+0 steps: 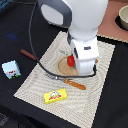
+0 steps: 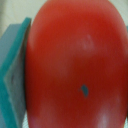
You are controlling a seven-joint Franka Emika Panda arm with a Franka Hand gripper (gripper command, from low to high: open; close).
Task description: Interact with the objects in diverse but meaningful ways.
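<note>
one red tomato (image 2: 75,65) fills nearly the whole wrist view, pressed right up against the camera, with a teal finger pad (image 2: 12,80) against its side. in the exterior view the tomato (image 1: 71,60) sits low in the gripper (image 1: 73,62), just over the tan plate (image 1: 65,67); whether it touches the plate i cannot tell. the pincer looks clamped on the tomato.

nearest the camera in the exterior view lies the yellow butter box (image 1: 55,95), flat on the woven placemat (image 1: 100,95). a little further in, the fork (image 1: 66,80) with its wooden handle lies just beside the plate. toward the exterior view's left, off the mat on the dark table (image 1: 15,30), stands the milk carton (image 1: 10,69), and beyond it the brown sausage stick (image 1: 28,54). furthest back, at the exterior view's right, a bowl (image 1: 123,18) shows at the edge.
</note>
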